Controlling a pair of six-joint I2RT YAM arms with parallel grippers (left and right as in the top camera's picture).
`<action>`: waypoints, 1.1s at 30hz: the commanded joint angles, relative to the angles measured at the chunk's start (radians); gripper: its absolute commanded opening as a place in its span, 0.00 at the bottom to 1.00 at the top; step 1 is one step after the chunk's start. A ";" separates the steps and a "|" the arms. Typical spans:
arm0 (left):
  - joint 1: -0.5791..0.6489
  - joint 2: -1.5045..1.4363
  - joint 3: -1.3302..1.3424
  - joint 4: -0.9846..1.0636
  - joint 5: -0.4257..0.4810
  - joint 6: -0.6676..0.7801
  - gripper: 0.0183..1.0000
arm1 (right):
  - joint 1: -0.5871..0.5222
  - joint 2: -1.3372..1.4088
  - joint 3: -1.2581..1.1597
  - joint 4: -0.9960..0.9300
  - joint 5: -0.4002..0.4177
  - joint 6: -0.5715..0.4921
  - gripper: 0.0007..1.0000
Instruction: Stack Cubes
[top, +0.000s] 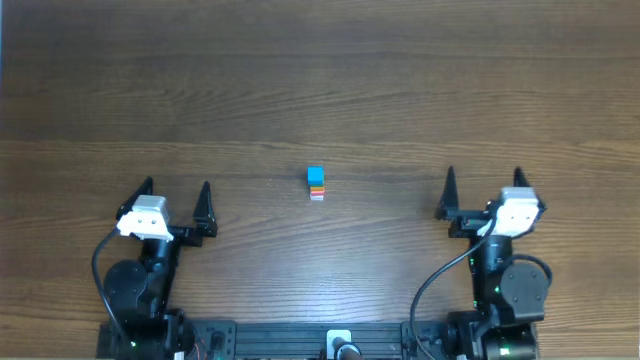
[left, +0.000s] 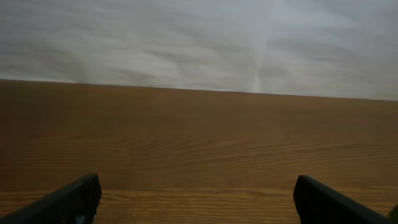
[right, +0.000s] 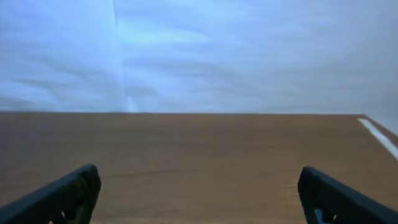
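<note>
The cubes (top: 316, 184) are being carried by the table (top: 320, 70) as one upright column, blue uppermost, so the stacking is being judged as finished. The left gripper (top: 176, 188) and right gripper (top: 483, 176) are being held spread wide and empty, well apart on either side of the column, probably so that it is not being knocked.

The left arm (top: 140, 285) sits folded at 8 o'clock and the right arm (top: 505, 282) at 4 o'clock. The left gripper (top: 176, 192) and the right gripper (top: 484, 182) point toward 12, fingers spread wide.
</note>
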 joint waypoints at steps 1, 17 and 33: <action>-0.005 -0.006 -0.005 0.001 0.010 0.014 1.00 | -0.005 -0.111 -0.123 0.021 -0.035 -0.011 0.99; -0.005 -0.006 -0.005 0.001 0.009 0.014 1.00 | -0.005 -0.113 -0.196 -0.010 -0.027 -0.012 0.99; -0.005 -0.006 -0.005 0.001 0.010 0.014 1.00 | -0.005 -0.113 -0.196 -0.010 -0.027 -0.012 0.99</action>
